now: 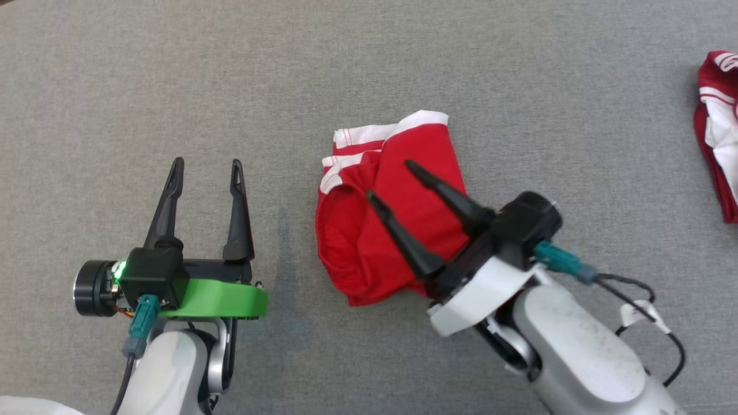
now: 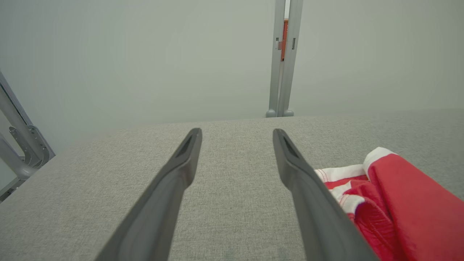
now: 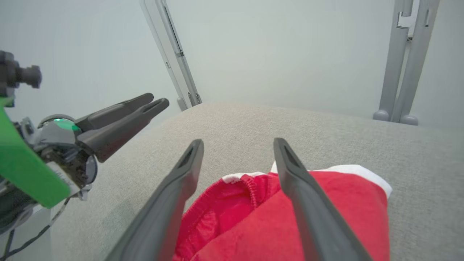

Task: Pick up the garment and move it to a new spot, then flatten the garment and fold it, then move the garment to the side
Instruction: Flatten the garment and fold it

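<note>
A grey woven surface [image 1: 173,69] is stretching right across the scene, and a crumpled red-and-white cloth [image 1: 718,132] is lying at its far right edge. Behind it, paired grey metal posts [image 2: 282,72] are standing upright against a pale wall [image 2: 145,54], with a curved grey bracket [image 2: 25,145] peeking in at the left wrist view's left side.

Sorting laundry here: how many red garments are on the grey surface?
2. The crumpled red-and-white garment lies mid-surface beneath the open right gripper; the second red-and-white garment sits at the head view's right edge, partly cut off. More may lie outside the frame.
</note>
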`<state>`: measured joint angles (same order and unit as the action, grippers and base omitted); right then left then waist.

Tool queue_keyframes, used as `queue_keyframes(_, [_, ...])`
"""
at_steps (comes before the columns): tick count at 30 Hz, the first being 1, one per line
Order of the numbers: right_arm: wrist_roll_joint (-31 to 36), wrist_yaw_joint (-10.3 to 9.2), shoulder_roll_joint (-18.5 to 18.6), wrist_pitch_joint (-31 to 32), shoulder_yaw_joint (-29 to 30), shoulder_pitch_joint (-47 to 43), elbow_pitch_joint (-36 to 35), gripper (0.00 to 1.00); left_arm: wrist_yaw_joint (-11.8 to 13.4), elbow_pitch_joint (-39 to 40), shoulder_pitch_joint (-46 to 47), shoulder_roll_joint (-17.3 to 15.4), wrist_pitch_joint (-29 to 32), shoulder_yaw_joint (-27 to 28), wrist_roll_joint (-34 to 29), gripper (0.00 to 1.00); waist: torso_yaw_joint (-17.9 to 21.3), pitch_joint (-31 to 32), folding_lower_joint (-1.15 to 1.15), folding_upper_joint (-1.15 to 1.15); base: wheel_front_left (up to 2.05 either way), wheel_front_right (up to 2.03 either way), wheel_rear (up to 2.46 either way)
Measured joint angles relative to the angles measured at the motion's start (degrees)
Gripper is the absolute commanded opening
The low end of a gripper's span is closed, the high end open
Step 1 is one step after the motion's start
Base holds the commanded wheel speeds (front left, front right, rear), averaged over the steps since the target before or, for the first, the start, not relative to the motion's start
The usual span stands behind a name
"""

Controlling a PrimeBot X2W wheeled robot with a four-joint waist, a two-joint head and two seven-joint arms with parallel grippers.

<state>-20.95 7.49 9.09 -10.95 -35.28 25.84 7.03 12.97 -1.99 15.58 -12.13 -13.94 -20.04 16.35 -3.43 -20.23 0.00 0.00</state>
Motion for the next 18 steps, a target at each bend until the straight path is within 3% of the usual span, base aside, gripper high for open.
queue_keyframes(12, [5.7,0.0,1.1,-1.9,26.3,-12.1,-6.6,1.0,1.7,0.3,-2.1,-3.1,1.3,1.6,-0.3,1.0,3.9,2.0,0.0,0.0,0.0,0.0,0.0])
queue_keyframes(18, [7.6,0.0,0.1,0.2,32.7,-19.0,-9.9,1.0,2.5,0.5,-5.3,-4.1,1.8,2.2,0.1,1.0,5.4,4.6,0.0,0.0,0.0,0.0,0.0])
